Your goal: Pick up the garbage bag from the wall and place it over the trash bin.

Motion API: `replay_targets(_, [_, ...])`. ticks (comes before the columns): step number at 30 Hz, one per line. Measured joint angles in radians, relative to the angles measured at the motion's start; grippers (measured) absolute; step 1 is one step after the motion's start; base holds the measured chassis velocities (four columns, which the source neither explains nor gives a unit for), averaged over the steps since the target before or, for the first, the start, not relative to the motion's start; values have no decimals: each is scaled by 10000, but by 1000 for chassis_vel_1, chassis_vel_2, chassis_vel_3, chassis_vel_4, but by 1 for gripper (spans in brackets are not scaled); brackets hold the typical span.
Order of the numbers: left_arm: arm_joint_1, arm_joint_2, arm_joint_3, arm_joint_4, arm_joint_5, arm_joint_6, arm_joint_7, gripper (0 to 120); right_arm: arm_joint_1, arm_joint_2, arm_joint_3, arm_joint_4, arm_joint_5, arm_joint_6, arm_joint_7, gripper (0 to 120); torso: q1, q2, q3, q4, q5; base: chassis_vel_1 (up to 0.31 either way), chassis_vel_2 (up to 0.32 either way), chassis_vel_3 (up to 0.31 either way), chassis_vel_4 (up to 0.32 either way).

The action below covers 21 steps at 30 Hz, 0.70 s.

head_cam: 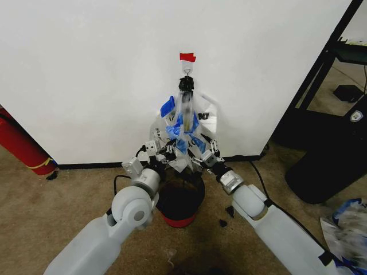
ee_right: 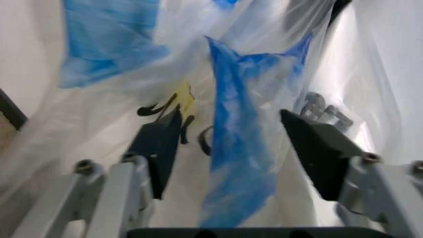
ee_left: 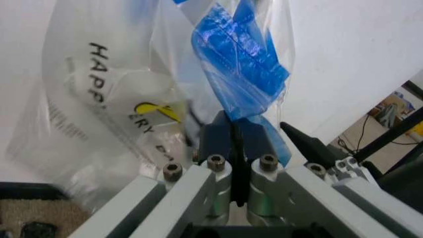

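Note:
The garbage bag (head_cam: 184, 123), clear film with blue strips, hangs from a hook under red tape (head_cam: 187, 57) on the white wall (head_cam: 86, 69). Straight below it on the carpet stands the black trash bin (head_cam: 180, 197) with its red base. My left gripper (head_cam: 167, 153) is at the bag's lower left; in the left wrist view it (ee_left: 233, 133) is shut on a blue strip (ee_left: 241, 69). At the bag's lower right, my right gripper (head_cam: 204, 152) is open, and in its wrist view a blue strip (ee_right: 238, 163) hangs between the spread fingers (ee_right: 158, 144).
A white printed shopping bag (ee_left: 126, 114) hangs behind the clear one. A red cylinder (head_cam: 23, 146) leans at the far left by the black baseboard (head_cam: 92, 165). A black rack (head_cam: 324, 114) stands at the right, and crumpled plastic (head_cam: 350, 229) lies on the floor.

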Motion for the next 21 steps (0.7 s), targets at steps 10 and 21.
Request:
replay_targets(10, [22,-38,-11,43,49,-7,8,0,96,53,-17,18,528,-542,271,20,0,0,0,0,0,0,0,0,0])
replay_targets(21, [108,-5,-57,-69,79,-21,32,0,202,256,-201,160,2698,-1504,842,0,0,0,0,1,0,0,0,0,0])
